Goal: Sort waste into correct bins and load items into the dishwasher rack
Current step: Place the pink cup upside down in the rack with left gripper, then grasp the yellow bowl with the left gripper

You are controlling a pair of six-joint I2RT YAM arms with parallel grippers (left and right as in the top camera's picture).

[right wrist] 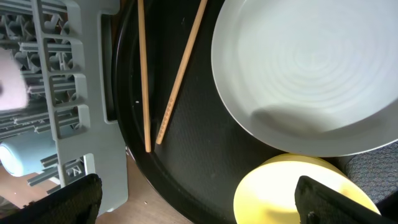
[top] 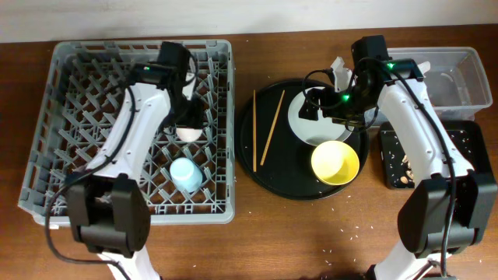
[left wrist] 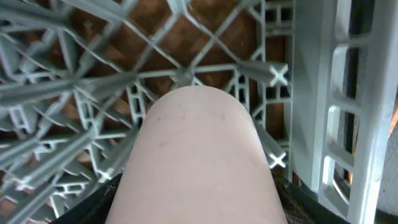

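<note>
My left gripper (top: pixel 187 118) is shut on the pink cup (top: pixel 188 133) and holds it low inside the grey dishwasher rack (top: pixel 70 124). In the left wrist view the pink cup (left wrist: pixel 199 143) fills the space between my fingers (left wrist: pixel 199 208). The light blue cup (top: pixel 186 174) lies in the rack. My right gripper (top: pixel 333 107) is open and empty above the plate (top: pixel 305 124). In the right wrist view my fingers (right wrist: pixel 199 199) are spread over the plate (right wrist: pixel 311 68), the yellow bowl (right wrist: pixel 292 193) and the two chopsticks (right wrist: pixel 144 74).
The round black tray (top: pixel 268 179) holds the chopsticks (top: pixel 271 128), the plate and the yellow bowl (top: pixel 335 162). The clear tub (top: pixel 459 56) is at the back right. The black tray bin (top: pixel 389 159) holds crumbs.
</note>
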